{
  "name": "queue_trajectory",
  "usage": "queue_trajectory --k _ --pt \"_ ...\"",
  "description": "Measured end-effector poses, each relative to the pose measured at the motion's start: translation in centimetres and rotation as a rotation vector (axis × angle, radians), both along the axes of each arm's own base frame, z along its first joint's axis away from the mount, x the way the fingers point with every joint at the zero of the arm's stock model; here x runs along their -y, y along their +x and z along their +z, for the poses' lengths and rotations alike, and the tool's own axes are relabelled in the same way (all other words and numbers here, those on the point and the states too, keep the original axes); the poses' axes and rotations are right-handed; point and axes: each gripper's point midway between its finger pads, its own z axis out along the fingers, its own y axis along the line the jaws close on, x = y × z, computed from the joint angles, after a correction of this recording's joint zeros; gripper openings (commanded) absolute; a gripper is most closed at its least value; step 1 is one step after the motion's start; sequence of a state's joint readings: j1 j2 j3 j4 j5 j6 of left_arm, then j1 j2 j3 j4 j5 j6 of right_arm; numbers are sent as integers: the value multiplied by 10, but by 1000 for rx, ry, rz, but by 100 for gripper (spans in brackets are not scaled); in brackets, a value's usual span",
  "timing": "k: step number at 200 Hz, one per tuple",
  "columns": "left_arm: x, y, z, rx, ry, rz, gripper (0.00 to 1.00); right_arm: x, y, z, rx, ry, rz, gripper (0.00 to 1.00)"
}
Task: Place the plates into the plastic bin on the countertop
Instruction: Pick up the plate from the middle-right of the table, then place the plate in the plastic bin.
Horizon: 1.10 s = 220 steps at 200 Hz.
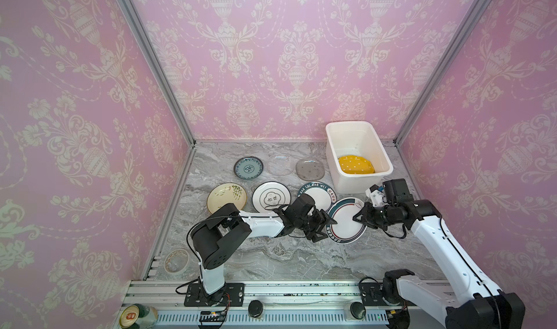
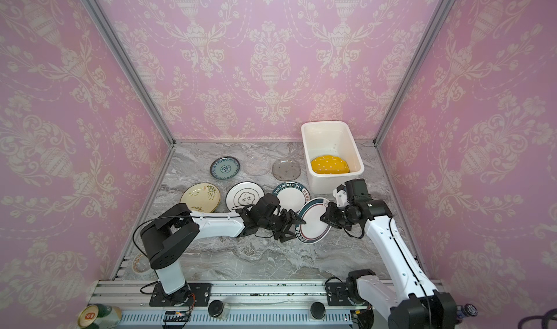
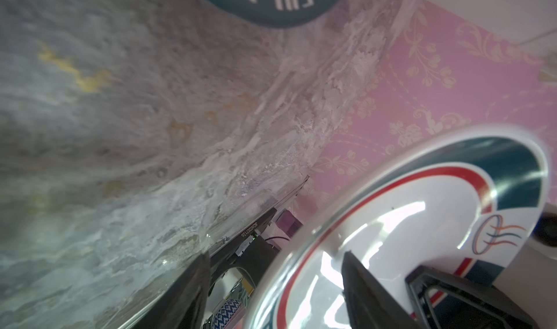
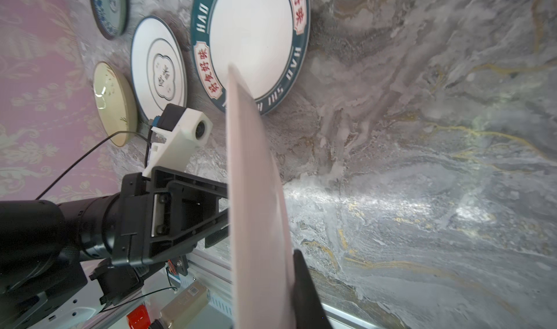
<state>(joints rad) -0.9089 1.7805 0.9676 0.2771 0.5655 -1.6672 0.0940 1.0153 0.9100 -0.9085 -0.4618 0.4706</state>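
Observation:
A white plate with a dark rim and red stripe [image 1: 346, 222] [image 2: 313, 222] stands tilted above the countertop [image 1: 271, 261]. My right gripper [image 1: 357, 217] [image 4: 280, 252] is shut on its right rim; the plate [image 4: 256, 207] shows edge-on there. My left gripper [image 1: 327, 229] [image 3: 275, 255] is open, jaws astride the left rim of the plate [image 3: 391, 222]. The plastic bin [image 1: 358, 125] [image 2: 325, 123] at the back right holds an orange dotted plate [image 1: 355, 164]. Teal [image 1: 248, 167], clear [image 1: 280, 164], smoky [image 1: 310, 168], cream floral [image 1: 226, 198] and two white plates [image 1: 271, 197] [image 1: 319, 196] lie flat.
A roll of tape [image 1: 177, 261] lies in the front left corner of the countertop. A can [image 1: 132, 315] sits off the counter beside the front rail. Pink walls close in the left, back and right sides. The bin stands just behind the right wrist.

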Motion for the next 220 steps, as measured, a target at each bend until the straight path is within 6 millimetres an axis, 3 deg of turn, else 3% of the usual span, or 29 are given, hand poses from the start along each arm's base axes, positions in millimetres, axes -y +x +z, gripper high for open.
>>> queue_trajectory --k 44,77,107,134,149,189,220 --pt "-7 21 94 282 -32 -72 72 0 12 75 162 22 -28 0" --pt "-30 36 136 479 47 -124 75 2 27 130 269 16 -40 0" --pt "-49 50 164 684 176 -191 90 8 43 161 333 -15 -67 0" --pt "-68 55 185 877 288 -259 99 17 62 177 368 -57 -103 0" --pt "-82 58 191 954 337 -282 99 24 75 180 372 -81 -130 0" --pt "-103 69 206 1143 424 -303 99 44 118 177 361 -141 -196 0" --pt "-109 72 202 1246 454 -309 99 56 151 172 358 -200 -227 0"
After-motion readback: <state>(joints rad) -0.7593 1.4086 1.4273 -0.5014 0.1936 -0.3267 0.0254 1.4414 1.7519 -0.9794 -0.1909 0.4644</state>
